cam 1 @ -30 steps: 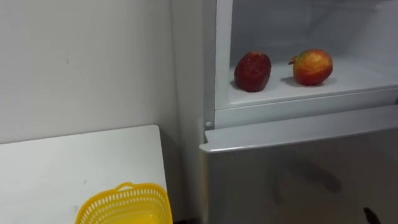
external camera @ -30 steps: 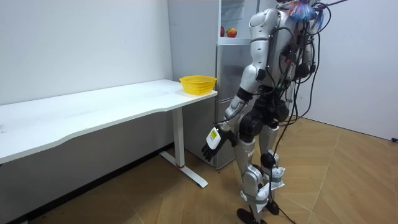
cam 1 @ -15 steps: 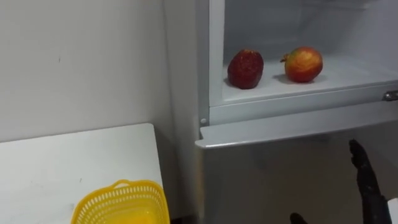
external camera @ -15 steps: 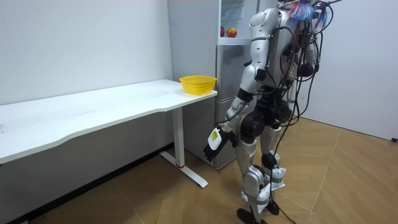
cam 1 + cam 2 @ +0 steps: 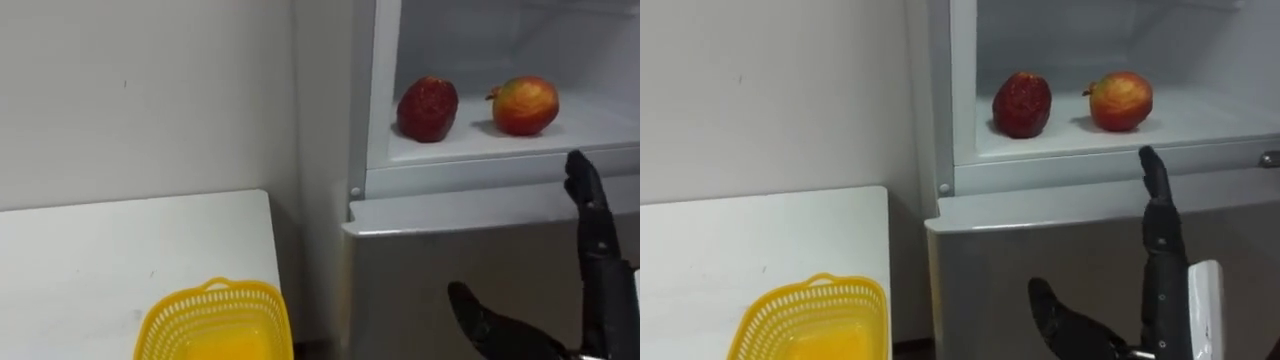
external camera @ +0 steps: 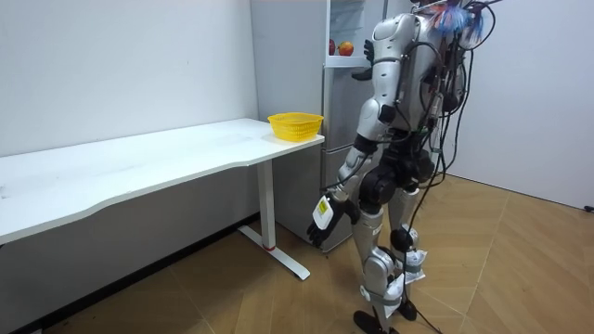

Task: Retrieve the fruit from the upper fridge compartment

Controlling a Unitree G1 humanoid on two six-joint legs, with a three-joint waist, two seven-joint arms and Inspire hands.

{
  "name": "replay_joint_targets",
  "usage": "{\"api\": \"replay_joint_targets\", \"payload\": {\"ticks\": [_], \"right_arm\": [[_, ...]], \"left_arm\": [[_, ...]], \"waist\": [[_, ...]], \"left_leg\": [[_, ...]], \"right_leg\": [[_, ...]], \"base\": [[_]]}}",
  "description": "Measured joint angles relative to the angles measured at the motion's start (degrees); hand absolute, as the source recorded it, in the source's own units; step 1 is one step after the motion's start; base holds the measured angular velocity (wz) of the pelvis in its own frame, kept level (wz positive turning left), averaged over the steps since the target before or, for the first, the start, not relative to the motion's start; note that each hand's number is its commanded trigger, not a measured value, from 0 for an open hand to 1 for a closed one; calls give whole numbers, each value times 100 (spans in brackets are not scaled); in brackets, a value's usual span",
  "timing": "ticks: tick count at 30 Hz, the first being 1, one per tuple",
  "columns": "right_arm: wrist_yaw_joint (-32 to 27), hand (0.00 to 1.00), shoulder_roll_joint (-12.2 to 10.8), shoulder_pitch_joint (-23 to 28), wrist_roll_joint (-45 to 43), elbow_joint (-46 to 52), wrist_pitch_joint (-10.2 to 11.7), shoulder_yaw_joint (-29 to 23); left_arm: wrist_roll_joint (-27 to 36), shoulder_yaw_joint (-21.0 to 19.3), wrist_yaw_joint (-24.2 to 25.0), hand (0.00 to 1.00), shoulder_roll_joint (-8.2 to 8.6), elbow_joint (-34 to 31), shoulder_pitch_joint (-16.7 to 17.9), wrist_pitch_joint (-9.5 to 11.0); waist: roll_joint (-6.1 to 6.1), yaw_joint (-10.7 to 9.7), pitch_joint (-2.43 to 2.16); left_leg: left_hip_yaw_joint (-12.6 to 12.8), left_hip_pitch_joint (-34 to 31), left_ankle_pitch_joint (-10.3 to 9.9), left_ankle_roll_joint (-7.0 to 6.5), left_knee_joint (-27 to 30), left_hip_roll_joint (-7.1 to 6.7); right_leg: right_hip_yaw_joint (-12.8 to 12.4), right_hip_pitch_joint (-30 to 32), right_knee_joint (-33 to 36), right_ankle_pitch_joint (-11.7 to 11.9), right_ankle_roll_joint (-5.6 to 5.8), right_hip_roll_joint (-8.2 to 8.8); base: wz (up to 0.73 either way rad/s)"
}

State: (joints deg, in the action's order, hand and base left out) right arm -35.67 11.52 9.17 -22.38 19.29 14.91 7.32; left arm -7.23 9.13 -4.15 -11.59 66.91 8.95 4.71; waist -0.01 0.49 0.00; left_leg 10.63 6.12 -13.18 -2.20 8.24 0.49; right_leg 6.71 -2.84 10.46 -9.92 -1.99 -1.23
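White fridge (image 5: 450, 182), upper compartment open; white table (image 5: 100, 260) to its left w/ yellow basket (image 5: 170, 322). On the shelf: dark red fruit (image 5: 428, 108) left, apple (image 5: 526, 105) right, apart. R hand (image 5: 1162, 270) empty, fingers straight, tips just below shelf lip; apple is nearer, up and slightly left of them. L hand (image 6: 322, 215) hangs slack by thigh.

Shelf (image 5: 500, 143) in the fridge (image 5: 322, 150): fruit (image 5: 428, 108) at left, apple (image 5: 526, 105) at right, apart. Worktop (image 5: 110, 250) left of the fridge, basket (image 5: 215, 320) on its near right corner. Right robot hand (image 5: 596, 250) before the lower door (image 5: 410, 290), below the shelf.
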Motion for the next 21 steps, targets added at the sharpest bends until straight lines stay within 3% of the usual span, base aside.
{"api": "replay_joint_targets", "payload": {"ticks": [5,11,16,21], "right_arm": [[-10,0,66,-352,1,0,-9,-6],[-46,0,200,-823,7,255,-133,-133],[-43,0,329,-936,137,258,-126,-452],[17,0,361,-976,183,253,-134,-654]], "left_arm": [[-128,-29,0,0,1,-34,-8,-171],[-478,-226,-7,0,-2,-54,37,-258],[-480,-359,-22,0,-44,-37,155,-283],[-475,-456,-4,0,-34,-25,256,-354]], "waist": [[-30,10,-18],[-159,44,-96],[-304,86,-35],[-291,106,-14]], "left_leg": [[-52,-49,0,0,30,-2],[-142,-37,5,4,69,-2],[-211,31,4,4,114,-8],[-290,3,-3,0,109,-11]], "right_leg": [[98,10,-2,1,1,3],[124,-25,1,1,1,7],[229,-184,-79,11,-2,21],[289,-180,-39,15,-7,31]], "base": [[7],[4],[7],[5]]}}
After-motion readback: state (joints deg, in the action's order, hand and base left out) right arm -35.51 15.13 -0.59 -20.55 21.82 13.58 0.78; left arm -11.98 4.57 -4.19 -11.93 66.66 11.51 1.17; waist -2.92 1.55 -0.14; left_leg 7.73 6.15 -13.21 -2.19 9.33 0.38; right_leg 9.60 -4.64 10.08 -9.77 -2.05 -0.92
